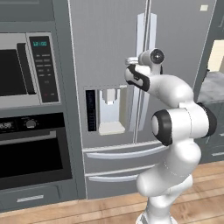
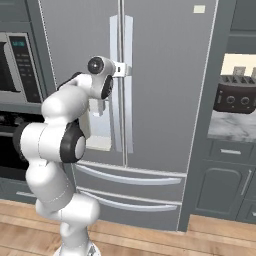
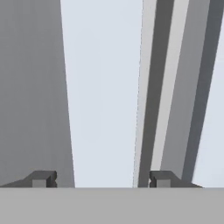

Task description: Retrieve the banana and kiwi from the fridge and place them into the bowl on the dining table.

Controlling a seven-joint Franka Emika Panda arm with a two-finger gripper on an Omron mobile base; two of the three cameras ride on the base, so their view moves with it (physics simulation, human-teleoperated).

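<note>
While both doors of the fridge (image 1: pixel 109 65) are closed, it stands right of the microwave (image 1: pixel 19 70) and wall oven (image 1: pixel 30 148) | white arm reaches the left door handle (image 3: pixel 103 96) | fingers (image 3: pixel 41 178) straddle the pale handle, apart, grip cannot be told | toaster (image 2: pixel 235 97) on tabletop at right.

The microwave (image 1: pixel 27 70) panel display (image 1: pixel 40 43) shows teal digits, apparently a clock, reading 12:00.
</note>
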